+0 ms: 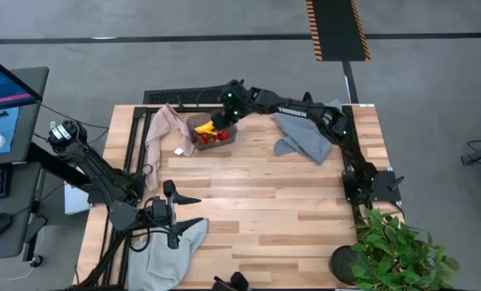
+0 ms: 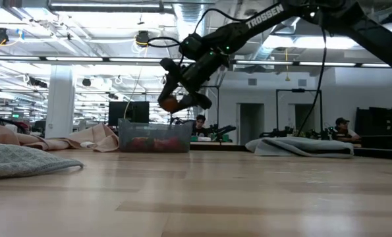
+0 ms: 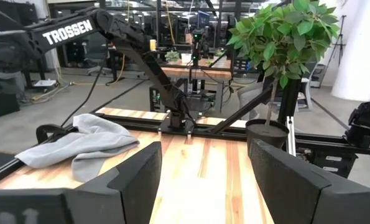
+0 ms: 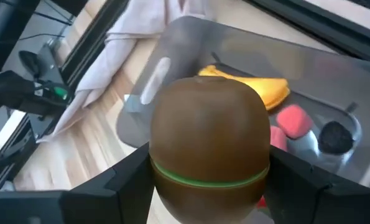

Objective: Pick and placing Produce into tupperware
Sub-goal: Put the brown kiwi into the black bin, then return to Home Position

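High view: right arm stretched from its base at the table's right edge across the far side, elbow over a grey-blue cloth (image 1: pixel 303 136), right gripper (image 1: pixel 214 121) hanging over the tupperware (image 1: pixel 212 132). Tub set near the table's (image 1: pixel 272 202) far edge, long axis running roughly left to right, tilted a little. Inside, a yellow banana (image 1: pixel 207 128) and red strawberries (image 1: pixel 213 137). Beige-pink cloth (image 1: pixel 163 129) just beside the tub's left end; a tiny white piece (image 1: pixel 179 150) on the wood near that corner. Left arm folded at the near left corner, left gripper (image 1: pixel 174 214) over another grey cloth (image 1: pixel 175 246), fingers spread wide and holding nothing. Potted plant (image 1: pixel 398 250) at the near right corner.

Low view: right gripper (image 2: pixel 176 99) held in the air above the tub (image 2: pixel 155 137), wrist bent downward, a brownish round piece visible between the fingers. Tub resting flat on the table, red pieces dimly seen through its wall.

Left wrist view: two dark fingers (image 3: pixel 135 177) set well apart with bare wood between them; plant (image 3: pixel 284 37) and grey cloth (image 3: pixel 85 143) beyond.

Right wrist view: brown kiwi (image 4: pixel 209 137) clamped between the two fingers, its green band crosswise between the pads, long axis pointing away from the wrist toward the tub (image 4: pixel 185 43) below. Under it, the banana (image 4: pixel 259 87), a pinkish berry (image 4: pixel 293 119) and a dark berry (image 4: pixel 335 137) in the tub.
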`<state>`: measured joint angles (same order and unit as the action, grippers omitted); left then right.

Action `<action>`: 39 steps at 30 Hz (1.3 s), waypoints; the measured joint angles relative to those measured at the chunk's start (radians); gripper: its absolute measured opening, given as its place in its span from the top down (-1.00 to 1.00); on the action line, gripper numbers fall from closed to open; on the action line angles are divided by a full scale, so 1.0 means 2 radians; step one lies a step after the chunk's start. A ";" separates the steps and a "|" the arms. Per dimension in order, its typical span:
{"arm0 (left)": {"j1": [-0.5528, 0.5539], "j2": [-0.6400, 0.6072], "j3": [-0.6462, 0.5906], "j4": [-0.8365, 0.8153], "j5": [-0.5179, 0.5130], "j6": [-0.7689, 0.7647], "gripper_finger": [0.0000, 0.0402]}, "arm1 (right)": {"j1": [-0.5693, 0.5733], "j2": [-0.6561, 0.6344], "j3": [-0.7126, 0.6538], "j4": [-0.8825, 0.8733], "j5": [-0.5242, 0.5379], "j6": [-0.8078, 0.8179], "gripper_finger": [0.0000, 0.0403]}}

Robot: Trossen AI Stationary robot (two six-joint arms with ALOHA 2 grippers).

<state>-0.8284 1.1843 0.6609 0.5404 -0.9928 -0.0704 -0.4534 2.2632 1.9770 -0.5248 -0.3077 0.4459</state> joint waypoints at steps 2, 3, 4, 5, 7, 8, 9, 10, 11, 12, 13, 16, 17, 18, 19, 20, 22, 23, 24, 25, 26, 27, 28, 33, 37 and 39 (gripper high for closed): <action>0.000 0.000 0.000 -0.001 0.000 0.000 -0.17 | -0.003 0.001 0.000 -0.001 -0.003 0.001 -0.34; 0.000 0.000 0.000 -0.002 0.000 0.000 -0.17 | -0.004 0.001 0.000 -0.001 -0.003 0.002 -0.35; 0.000 0.000 0.000 -0.002 0.000 0.000 -0.17 | -0.004 0.001 0.000 -0.001 -0.003 0.006 -0.35; 0.000 0.000 0.000 -0.002 0.000 0.000 -0.17 | -0.004 0.001 0.000 -0.002 -0.003 0.009 -0.36; 0.000 0.000 0.000 -0.002 0.000 0.000 -0.17 | -0.003 0.001 0.000 -0.004 -0.003 0.009 -0.41; 0.000 0.000 0.000 -0.002 0.000 0.000 -0.17 | -0.001 0.001 0.000 -0.003 -0.003 0.009 -0.44; 0.000 0.000 0.000 -0.002 0.000 0.000 -0.17 | 0.001 0.001 0.000 -0.001 -0.003 0.009 -0.48; 0.000 0.000 0.000 -0.002 0.000 0.000 -0.17 | 0.003 0.001 0.000 0.000 -0.003 0.009 -0.52; 0.000 0.000 0.000 -0.002 0.000 0.000 -0.17 | 0.004 0.001 0.000 0.000 -0.003 0.009 -0.56; 0.000 0.000 0.000 -0.002 0.000 -0.001 -0.17 | 0.004 0.001 0.000 0.000 -0.003 0.009 -0.60; 0.000 0.000 0.000 -0.002 0.000 -0.001 -0.17 | 0.004 0.001 0.000 0.000 -0.003 0.009 -0.63; 0.000 0.000 0.000 -0.002 0.000 -0.003 -0.17 | 0.004 0.001 0.000 0.002 -0.002 0.009 -0.72; 0.000 0.000 0.000 -0.002 0.000 -0.003 -0.17 | 0.004 0.001 0.000 0.004 -0.001 0.009 -0.75; 0.000 0.000 0.000 -0.002 0.000 -0.003 -0.17 | 0.003 0.001 0.000 0.007 -0.001 0.009 -0.76; 0.000 0.000 0.000 -0.002 0.000 -0.003 -0.17 | 0.003 0.001 0.000 0.011 -0.001 0.009 -0.78; 0.000 0.000 0.000 -0.002 0.000 -0.003 -0.17 | 0.003 0.000 0.000 0.018 -0.002 0.010 -0.78; 0.000 0.000 0.000 -0.003 0.000 -0.003 -0.17 | 0.002 -0.002 0.000 0.024 -0.006 0.011 -0.79; 0.000 0.000 0.000 -0.003 -0.001 -0.002 -0.17 | 0.002 -0.003 0.000 0.026 -0.010 0.010 -0.79; 0.000 0.000 0.000 -0.003 -0.001 -0.002 -0.17 | 0.002 -0.004 0.003 0.028 -0.018 0.010 -0.79; 0.000 0.000 0.000 -0.003 -0.001 -0.002 -0.17 | 0.002 -0.004 0.010 0.027 -0.029 0.009 -0.79; 0.000 0.000 0.000 -0.003 -0.001 -0.002 -0.17 | 0.001 -0.004 0.018 0.025 -0.046 0.002 -0.79; 0.000 0.000 0.000 -0.003 -0.001 -0.002 -0.17 | 0.001 -0.004 0.027 0.026 -0.065 -0.008 -0.79; 0.000 0.000 0.000 -0.004 -0.001 -0.002 -0.17 | 0.004 -0.004 0.037 0.028 -0.080 -0.018 -0.79; 0.000 0.000 0.000 -0.006 -0.001 -0.002 -0.17 | 0.031 -0.013 0.094 0.008 -0.120 -0.043 -0.79; 0.000 0.000 0.000 -0.008 -0.007 -0.002 -0.17 | 0.038 -0.054 0.152 -0.025 -0.123 -0.065 -0.80; 0.000 0.000 0.000 -0.017 -0.008 -0.007 -0.17 | 0.033 -0.082 0.173 -0.055 -0.121 -0.076 -0.79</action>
<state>-0.8288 1.1843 0.6609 0.5058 -1.0088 -0.0854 -0.3870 2.0990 2.3237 -0.6348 -0.5491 0.2946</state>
